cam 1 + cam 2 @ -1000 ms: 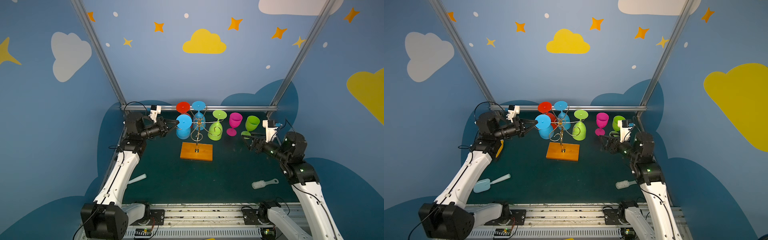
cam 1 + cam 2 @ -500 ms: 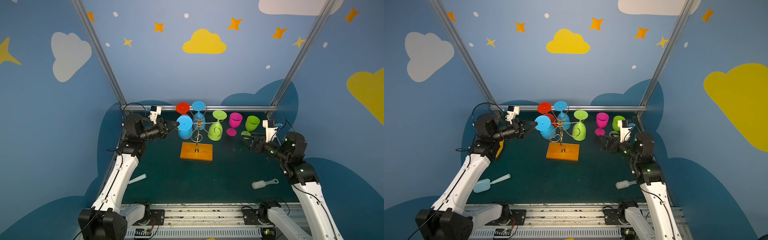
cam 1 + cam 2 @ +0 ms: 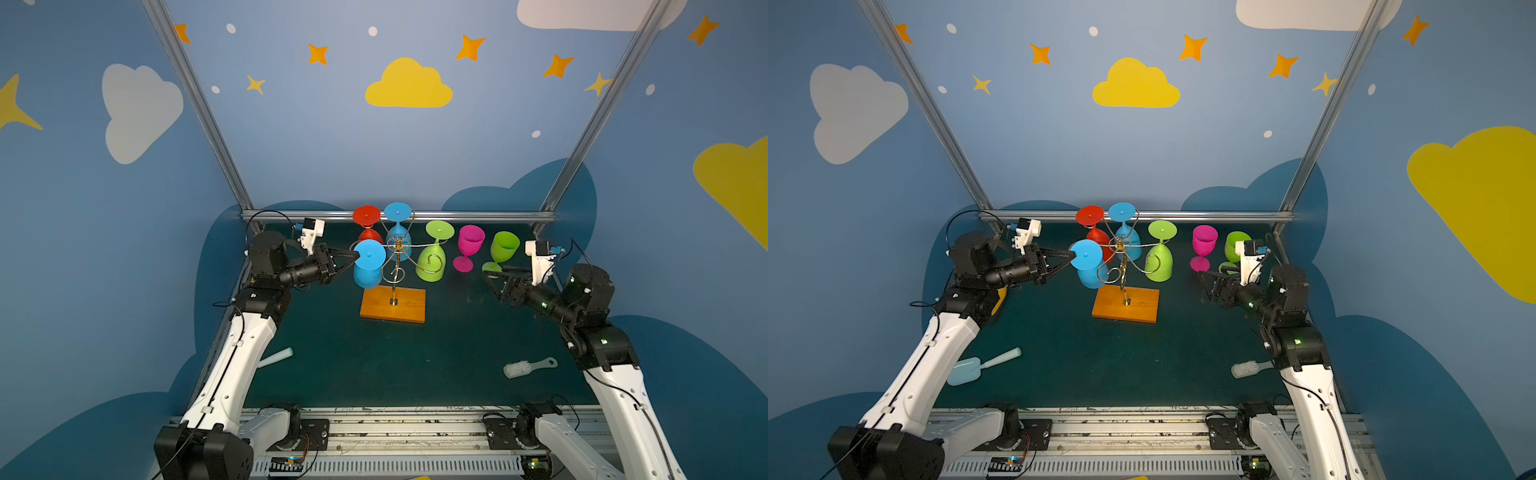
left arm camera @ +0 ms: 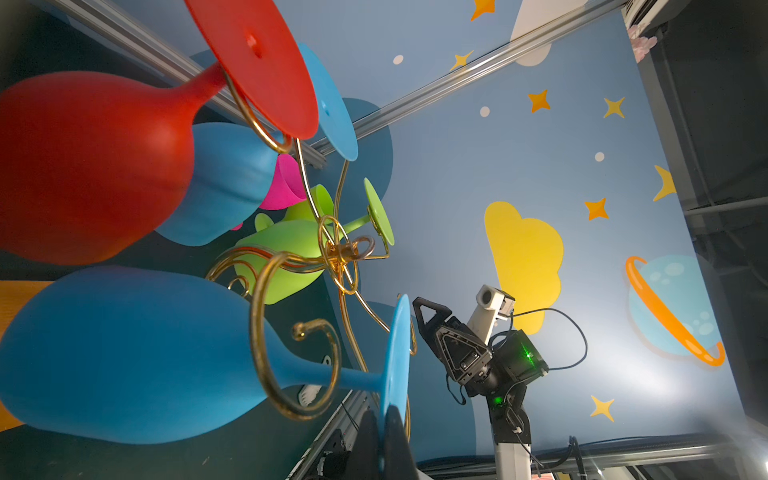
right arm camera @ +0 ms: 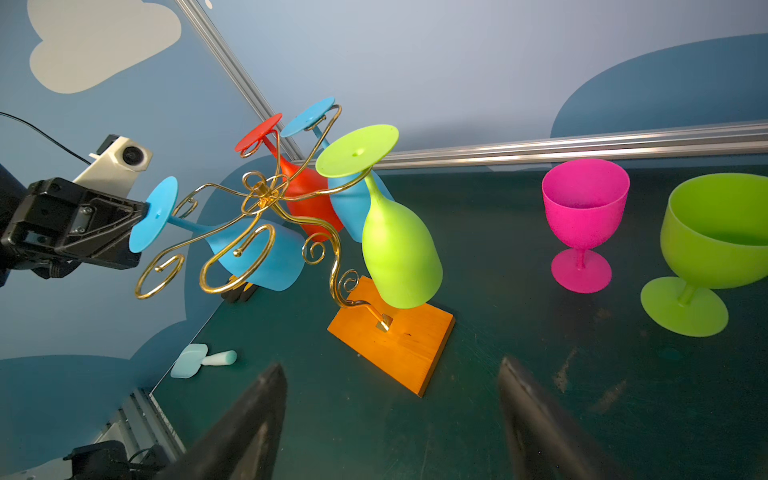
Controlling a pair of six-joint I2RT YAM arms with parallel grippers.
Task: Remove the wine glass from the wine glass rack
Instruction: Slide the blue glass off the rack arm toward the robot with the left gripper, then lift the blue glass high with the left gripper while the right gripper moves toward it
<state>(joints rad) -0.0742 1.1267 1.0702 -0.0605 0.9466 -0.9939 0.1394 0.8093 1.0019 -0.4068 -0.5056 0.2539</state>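
The wine glass rack point(image 3: 392, 305) stands on its orange base. On the rack's near left arm the blue wine glass point(image 3: 367, 275) hangs tilted, stem inside the gold curl (foot disc swung outward). The left gripper point(image 3: 355, 257), just left of the rack, is clenched on that foot's edge. The right gripper point(image 3: 487, 277), well right of the rack, gapes, holding nothing.

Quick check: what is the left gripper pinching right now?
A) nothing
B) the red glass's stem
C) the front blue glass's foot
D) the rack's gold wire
C: the left gripper is shut on the foot rim of the front blue wine glass, which hangs upside down on the wine glass rack.
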